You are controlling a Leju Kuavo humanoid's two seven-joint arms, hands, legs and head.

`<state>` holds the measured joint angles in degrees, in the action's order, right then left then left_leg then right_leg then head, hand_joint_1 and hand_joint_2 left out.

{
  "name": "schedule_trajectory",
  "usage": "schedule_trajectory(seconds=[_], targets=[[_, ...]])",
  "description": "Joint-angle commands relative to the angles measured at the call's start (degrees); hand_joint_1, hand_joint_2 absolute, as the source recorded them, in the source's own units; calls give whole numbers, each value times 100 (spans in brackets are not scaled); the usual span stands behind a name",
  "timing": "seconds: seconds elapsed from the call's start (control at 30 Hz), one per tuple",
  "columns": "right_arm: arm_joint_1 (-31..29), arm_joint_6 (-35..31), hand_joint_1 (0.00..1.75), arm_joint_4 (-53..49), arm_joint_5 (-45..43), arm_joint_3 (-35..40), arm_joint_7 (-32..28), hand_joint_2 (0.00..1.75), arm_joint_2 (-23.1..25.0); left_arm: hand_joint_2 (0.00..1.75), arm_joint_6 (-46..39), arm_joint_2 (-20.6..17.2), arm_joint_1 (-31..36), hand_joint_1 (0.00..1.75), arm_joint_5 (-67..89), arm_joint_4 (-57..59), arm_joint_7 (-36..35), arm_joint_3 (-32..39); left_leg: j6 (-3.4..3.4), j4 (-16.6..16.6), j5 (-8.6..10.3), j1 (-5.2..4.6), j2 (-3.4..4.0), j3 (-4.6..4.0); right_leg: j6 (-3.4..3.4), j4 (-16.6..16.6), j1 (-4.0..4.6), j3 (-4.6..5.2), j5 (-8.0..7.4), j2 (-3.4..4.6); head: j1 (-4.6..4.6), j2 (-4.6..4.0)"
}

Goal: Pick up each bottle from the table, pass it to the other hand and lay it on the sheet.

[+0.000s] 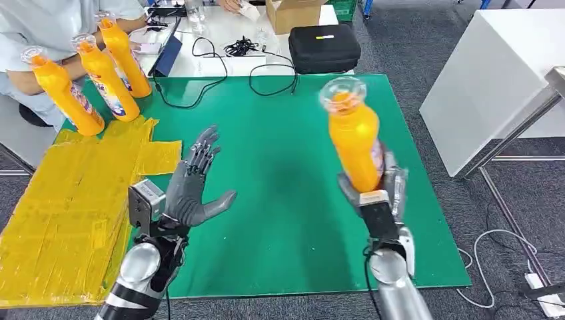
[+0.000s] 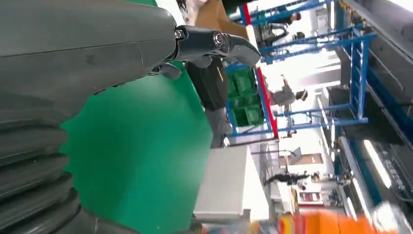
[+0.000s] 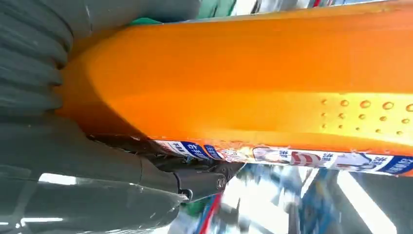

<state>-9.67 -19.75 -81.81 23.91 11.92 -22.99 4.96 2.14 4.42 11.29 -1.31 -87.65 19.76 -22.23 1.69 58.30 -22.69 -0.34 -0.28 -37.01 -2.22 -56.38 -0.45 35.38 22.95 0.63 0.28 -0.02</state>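
Note:
My right hand (image 1: 381, 185) grips an orange bottle (image 1: 354, 137) by its base and holds it upright above the right side of the green mat (image 1: 280, 160); its clear cap points up. Up close, the bottle (image 3: 253, 78) lies against the right hand's fingers (image 3: 195, 175). My left hand (image 1: 193, 187) is raised over the mat's left part with fingers spread, palm turned toward the bottle, holding nothing. Its fingers (image 2: 214, 41) show apart. Three more orange bottles (image 1: 100, 73) stand at the mat's far left corner beside the yellow sheet (image 1: 73, 207).
A person in a light shirt (image 1: 46, 27) sits at the far left. Behind the mat lie a black case (image 1: 324, 47), cables (image 1: 243, 48) and a cardboard box (image 1: 293, 13). A white table (image 1: 493, 80) stands to the right.

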Motion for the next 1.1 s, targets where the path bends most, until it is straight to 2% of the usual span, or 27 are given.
schedule_trajectory(seconds=[0.03,0.17,0.3,0.73,0.83,0.87,0.97,1.1], targets=[[-785,323,175,1283,-275,839,-60,175,326,175,104,-126,414,0,-121,494,-22,-353,-9,-4,-7,5,9,22,5,6,5,-20,3,5,0,0],[-952,712,175,1561,-530,1205,-245,175,429,175,183,-172,495,0,-252,454,5,-436,-14,2,-19,9,15,39,7,4,9,-38,11,10,2,0],[-1055,815,175,1719,-549,1622,-269,175,503,175,178,-196,599,0,-382,467,4,-416,-14,-2,-11,6,10,24,8,3,6,-23,6,7,0,0],[-1082,826,175,1777,-534,1788,-284,175,523,175,186,-204,632,0,-450,480,27,-407,-9,-2,-6,4,-1,11,5,2,3,-12,5,-1,2,0],[-1184,828,175,1932,-367,2083,-326,175,558,175,251,-208,710,0,-619,556,-4,-380,-16,-1,-13,8,1,27,9,3,7,-29,11,-1,2,0],[-1187,841,175,1963,-337,2176,-335,175,587,175,283,-218,743,0,-662,577,-12,-374,-9,-1,-5,3,1,7,5,2,3,-8,4,2,2,0],[-1214,648,175,2046,162,2705,-392,175,637,175,384,-240,849,0,-814,654,-54,-328,-12,-2,-7,5,4,14,7,2,5,-13,5,3,2,0],[-1219,650,175,2067,202,2795,-387,175,653,175,390,-237,875,0,-824,683,-61,-320,-13,-1,-9,8,0,19,8,1,7,-19,9,-2,2,0]])
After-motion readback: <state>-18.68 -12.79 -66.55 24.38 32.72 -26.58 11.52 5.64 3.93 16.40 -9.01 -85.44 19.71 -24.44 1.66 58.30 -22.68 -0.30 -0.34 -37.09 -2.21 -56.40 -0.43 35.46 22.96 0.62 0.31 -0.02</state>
